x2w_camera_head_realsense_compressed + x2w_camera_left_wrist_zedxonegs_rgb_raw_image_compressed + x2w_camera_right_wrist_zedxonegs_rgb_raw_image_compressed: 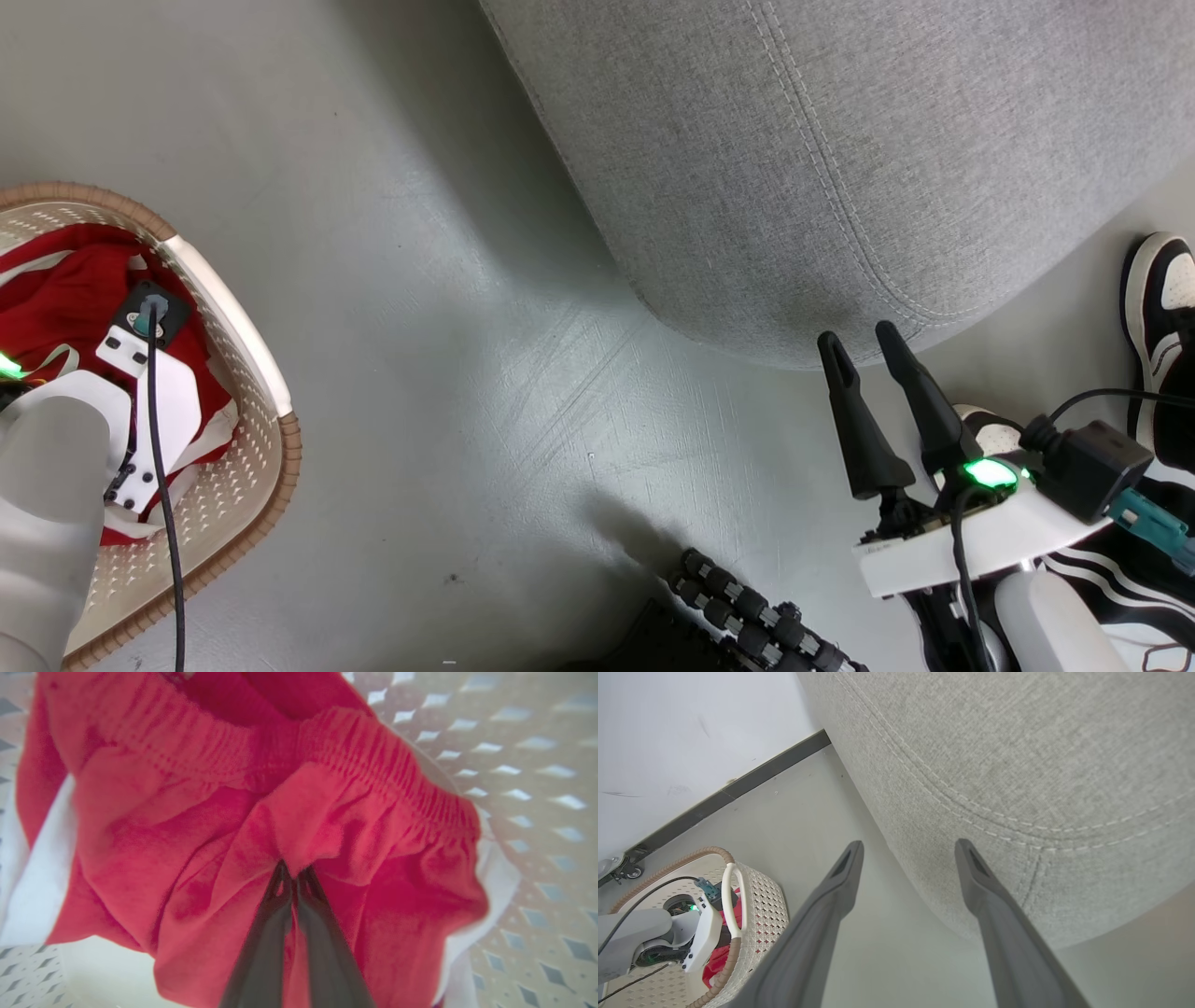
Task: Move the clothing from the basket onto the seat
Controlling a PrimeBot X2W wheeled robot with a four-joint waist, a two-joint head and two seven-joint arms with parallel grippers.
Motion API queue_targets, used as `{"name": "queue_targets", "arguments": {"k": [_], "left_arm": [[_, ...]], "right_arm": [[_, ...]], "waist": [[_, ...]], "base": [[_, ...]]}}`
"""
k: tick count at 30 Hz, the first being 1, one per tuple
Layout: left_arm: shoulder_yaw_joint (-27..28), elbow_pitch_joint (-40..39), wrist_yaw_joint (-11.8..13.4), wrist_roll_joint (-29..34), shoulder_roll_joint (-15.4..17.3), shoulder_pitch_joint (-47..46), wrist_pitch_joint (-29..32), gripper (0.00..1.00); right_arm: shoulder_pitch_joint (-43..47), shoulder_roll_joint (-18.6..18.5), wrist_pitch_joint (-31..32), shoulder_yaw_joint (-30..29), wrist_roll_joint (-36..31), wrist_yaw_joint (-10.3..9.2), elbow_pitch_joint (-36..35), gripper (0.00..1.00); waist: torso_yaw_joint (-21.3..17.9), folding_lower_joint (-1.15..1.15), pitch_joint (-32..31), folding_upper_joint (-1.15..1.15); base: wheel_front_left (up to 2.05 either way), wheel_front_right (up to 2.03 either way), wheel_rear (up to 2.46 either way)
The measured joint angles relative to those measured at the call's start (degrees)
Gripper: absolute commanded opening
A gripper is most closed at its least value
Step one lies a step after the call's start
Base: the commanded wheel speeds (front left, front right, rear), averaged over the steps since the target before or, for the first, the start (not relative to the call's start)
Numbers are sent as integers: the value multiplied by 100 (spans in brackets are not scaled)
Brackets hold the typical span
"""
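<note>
The clothing (187,812) is red fabric with white panels and an elastic waistband, lying in the cream perforated basket (528,765). My left gripper (293,870) is shut on a raised fold of that red fabric. From the head, my left wrist (140,373) reaches down into the basket (280,467) over the clothing (75,289) at the far left. The grey seat (840,140) fills the upper right. My right gripper (856,336) hangs open and empty just in front of the seat's rounded corner. Its wrist camera shows the right gripper (909,843), the seat (1041,765), the basket (761,900) and the clothing (714,956).
Grey floor (448,327) lies between basket and seat. A person's black-and-white shoes (1158,299) stand at the right edge, beside my right arm. A dark ribbed part (747,625) sits at the bottom centre. A white wall with black skirting (738,781) runs behind the basket.
</note>
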Motion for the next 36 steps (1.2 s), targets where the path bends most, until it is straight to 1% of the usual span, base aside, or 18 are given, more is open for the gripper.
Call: {"name": "queue_targets", "arguments": {"k": [8,12,27,32,36], "left_arm": [[94,16,52,-52,-57,-10,-104,0],[145,26,103,-93,-124,-11,-198,0],[435,63,311,-407,-131,-10,-661,0],[579,74,383,-593,-219,-5,-857,0],[664,77,403,-693,-379,49,-991,0]], "right_arm": [[-82,-1,0,22,-63,0,20,100],[-296,-2,0,13,-101,0,31,100],[-924,-10,0,-47,-308,0,131,100],[-1117,-11,0,-134,-445,0,204,100],[-1223,-18,0,-188,-517,0,324,100]], "waist": [[-15,0,-52,0],[-18,0,-83,0],[42,0,-322,0],[132,0,-459,0],[227,0,-586,0]], "base": [[0,0,0],[0,0,0],[0,0,0],[0,0,0],[0,0,0]]}}
